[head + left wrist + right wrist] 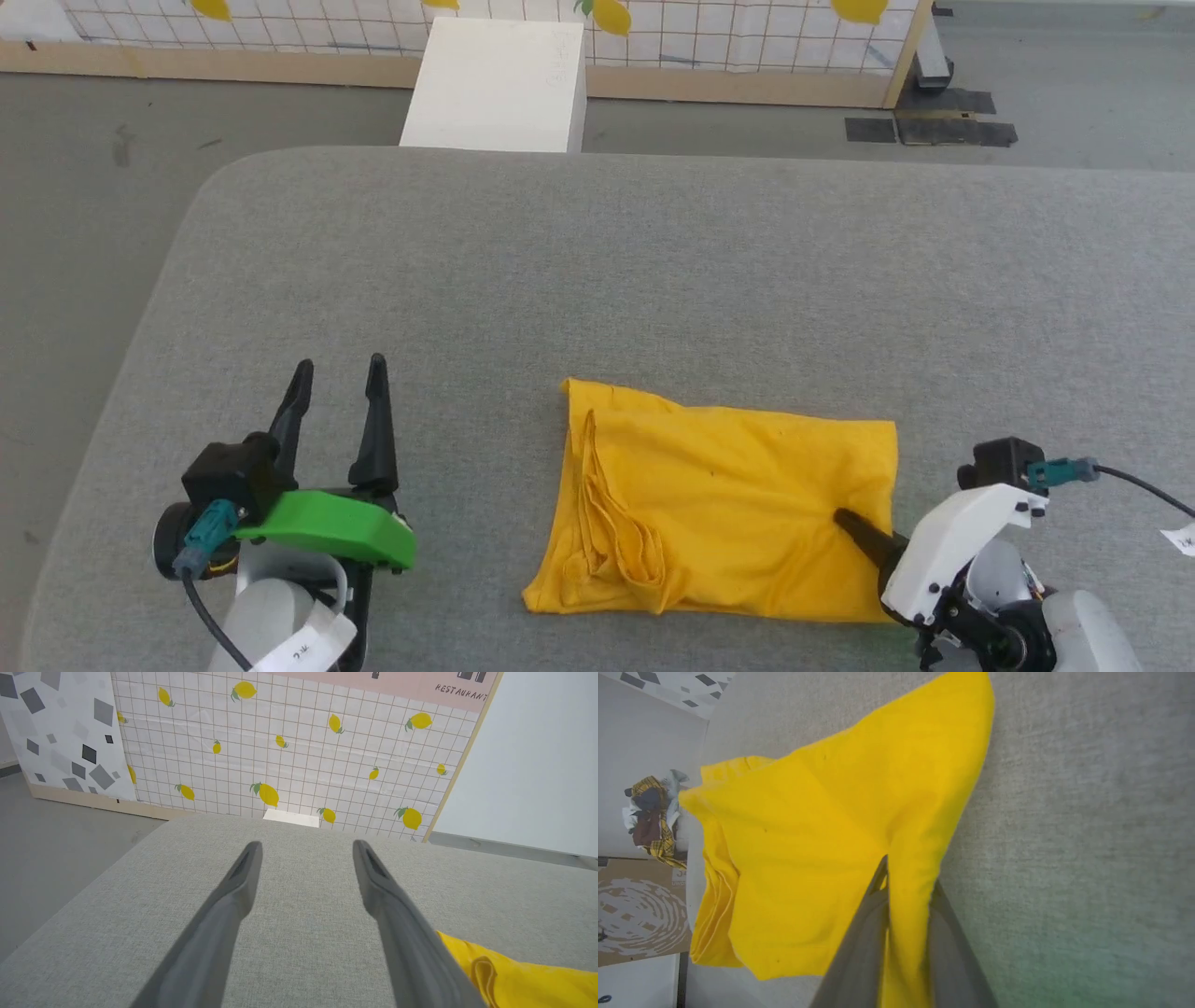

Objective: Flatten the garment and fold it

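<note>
The yellow garment (719, 509) lies folded into a rough rectangle on the grey table (653, 280), plain side up, its print hidden. Bunched folds run down its left part. My right gripper (854, 527) reaches in from the lower right and is shut on the garment's right edge; in the right wrist view the fingers (864, 942) pinch a ridge of yellow cloth (808, 858). My left gripper (338, 383) stands open over bare table to the left of the garment, fingers (224, 914) spread and holding nothing. A corner of the garment (514, 975) shows beside the left gripper.
A white box (499, 84) stands beyond the table's far edge, before a lemon-print tiled wall panel (289, 756). The table's rounded left corner (215, 187) drops to grey floor. A heap of clothes (651, 816) and a cardboard box (635, 910) lie off the table.
</note>
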{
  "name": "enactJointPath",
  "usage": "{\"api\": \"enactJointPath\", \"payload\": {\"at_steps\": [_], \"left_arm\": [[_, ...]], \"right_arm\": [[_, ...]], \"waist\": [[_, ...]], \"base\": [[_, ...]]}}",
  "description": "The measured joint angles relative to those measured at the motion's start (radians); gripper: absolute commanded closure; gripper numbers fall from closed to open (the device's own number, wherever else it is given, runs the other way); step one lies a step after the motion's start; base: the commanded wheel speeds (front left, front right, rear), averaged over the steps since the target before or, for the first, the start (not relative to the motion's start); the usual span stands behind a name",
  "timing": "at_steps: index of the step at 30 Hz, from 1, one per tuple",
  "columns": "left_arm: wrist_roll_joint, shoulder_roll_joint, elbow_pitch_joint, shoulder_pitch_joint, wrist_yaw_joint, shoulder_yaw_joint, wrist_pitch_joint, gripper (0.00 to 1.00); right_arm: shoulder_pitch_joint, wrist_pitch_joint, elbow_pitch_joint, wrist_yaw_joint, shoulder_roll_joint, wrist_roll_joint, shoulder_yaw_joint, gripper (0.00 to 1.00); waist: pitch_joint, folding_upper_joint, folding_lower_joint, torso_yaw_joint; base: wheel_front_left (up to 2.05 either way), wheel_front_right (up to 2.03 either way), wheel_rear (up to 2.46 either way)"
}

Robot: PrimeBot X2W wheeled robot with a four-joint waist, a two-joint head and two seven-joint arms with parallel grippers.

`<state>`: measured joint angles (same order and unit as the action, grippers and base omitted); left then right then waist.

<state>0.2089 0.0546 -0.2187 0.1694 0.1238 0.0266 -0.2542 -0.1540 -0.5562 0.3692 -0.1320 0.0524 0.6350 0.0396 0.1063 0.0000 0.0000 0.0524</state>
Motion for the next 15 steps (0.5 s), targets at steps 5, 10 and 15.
{"api": "enactJointPath", "payload": {"at_steps": [5, 10, 15], "left_arm": [[0.000, 0.000, 0.008, -0.007, 0.000, 0.005, -0.001, 0.00], [0.000, -0.001, 0.035, -0.011, 0.000, 0.005, -0.004, 0.00], [-0.009, -0.002, 0.072, -0.008, -0.001, 0.001, -0.004, 0.00]], "right_arm": [[-0.016, -0.045, -0.096, 0.000, -0.003, -0.161, -0.005, 1.00], [-0.083, -0.110, -0.237, 0.000, 0.036, -0.416, -0.047, 1.00], [-0.165, -0.112, -0.270, 0.000, 0.151, -0.530, -0.080, 1.00]], "waist": [[0.004, 0.0000, 0.0000, -0.032], [0.014, 0.0000, 0.0000, -0.104], [0.034, 0.0000, 0.0000, -0.186]], "base": [[0.00, 0.00, 0.00], [0.00, 0.00, 0.00], [0.00, 0.00, 0.00]]}}
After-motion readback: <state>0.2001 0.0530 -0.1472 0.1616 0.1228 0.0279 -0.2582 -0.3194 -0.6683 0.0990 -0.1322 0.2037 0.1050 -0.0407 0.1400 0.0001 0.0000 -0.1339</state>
